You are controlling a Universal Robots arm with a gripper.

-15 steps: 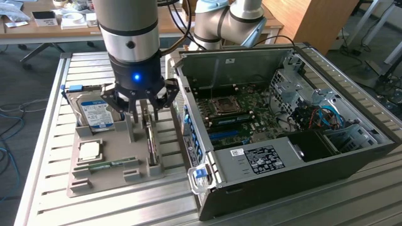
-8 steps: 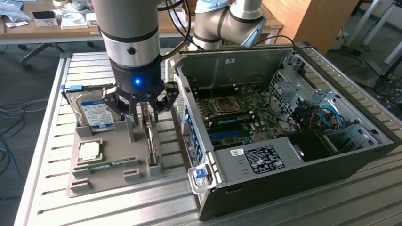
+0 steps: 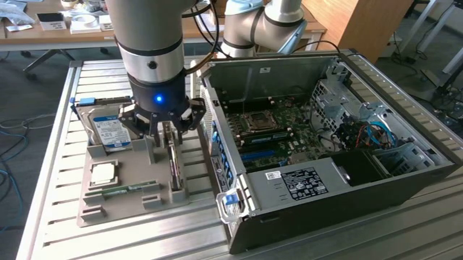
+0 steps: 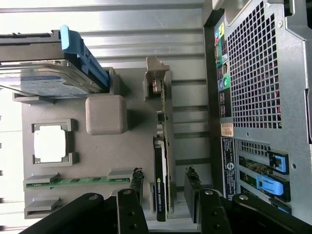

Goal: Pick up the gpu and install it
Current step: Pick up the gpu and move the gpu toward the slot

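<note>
Presently, in the exterior view, the gripper [image 3: 168, 135] hangs on its arm low over a grey fixture tray [image 3: 123, 214] that lies on a slatted aluminium table [image 3: 58, 162]. The gpu [image 3: 174, 168] stands on its long edge in a slot of that tray, directly under the gripper and on the side of the tray next to the open computer case [image 3: 405, 179]. The jaws are spread, one finger on either side of the card. A hard drive [image 3: 110, 131] with a blue-white label leans in the tray towards the exterior view's left. A processor chip [image 3: 103, 173] and a RAM stick [image 3: 124, 189] lie nearer the camera. The case lies on its side with the motherboard [image 3: 268, 127] exposed.

In the wrist view, the gripper [image 4: 165, 189] straddles the gpu [image 4: 161, 161]. The two dark fingers [image 4: 137, 184] stand released, with a visible gap between each and the card. The card sits on edge, seated in the fixture tray [image 4: 126, 156], its pale bracket end held in an upright post. The hard drive [image 4: 44, 80], the processor chip [image 4: 50, 144] and the RAM stick [image 4: 73, 181] rest in their own recesses, well apart from the fingers. The perforated rear panel of the computer case [image 4: 258, 73] stands just beside the tray.
</note>
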